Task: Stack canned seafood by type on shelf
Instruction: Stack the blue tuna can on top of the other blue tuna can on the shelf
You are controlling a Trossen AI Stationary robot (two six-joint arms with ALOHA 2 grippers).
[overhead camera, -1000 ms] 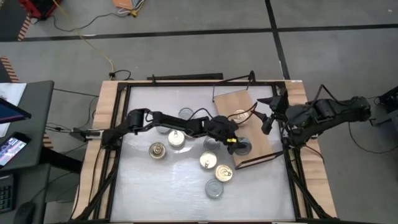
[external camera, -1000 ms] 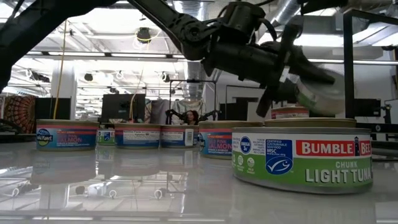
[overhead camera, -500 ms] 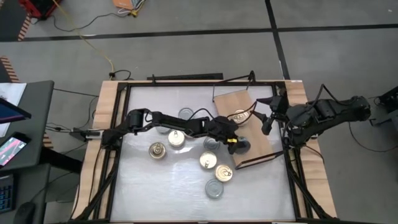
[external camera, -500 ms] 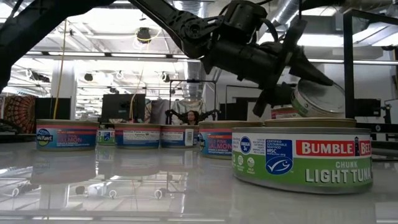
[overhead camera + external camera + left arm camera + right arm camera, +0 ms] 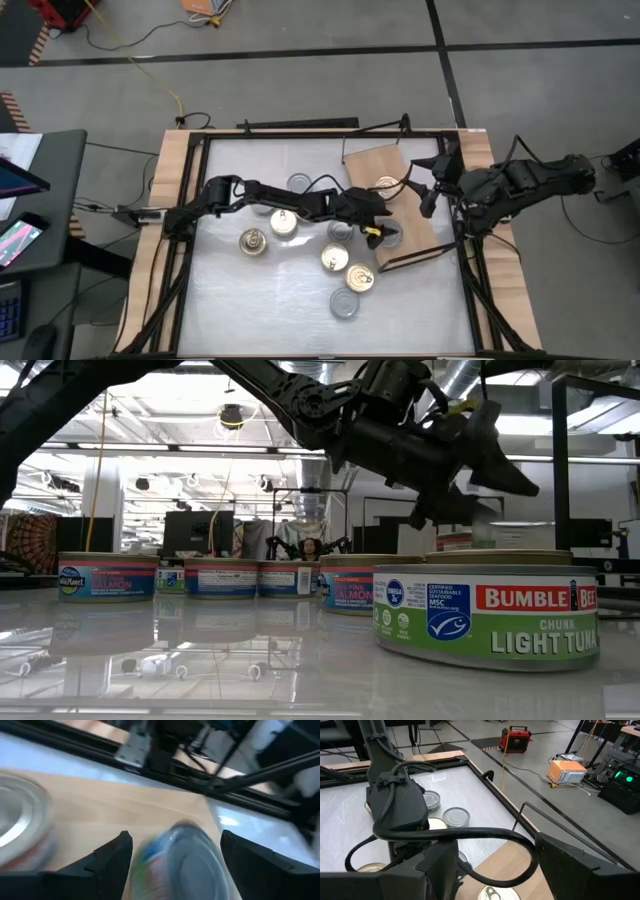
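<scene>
Resting on the shelf (image 5: 405, 200): two tins (image 5: 385, 186), gold-lidded and silver-lidded.

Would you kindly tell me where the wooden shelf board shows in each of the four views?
High view: the shelf lies right of centre, tilted.
Low view: it is not clearly visible.
Left wrist view: pale wood across the middle.
Right wrist view: at the bottom edge.
Shared landmark: the gold-lidded tin standing on it, also seen in the right wrist view.

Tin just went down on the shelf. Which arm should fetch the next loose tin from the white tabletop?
Left. The left gripper is open at the shelf edge, close to the loose tins. The right gripper hangs over the shelf's far side.
</scene>
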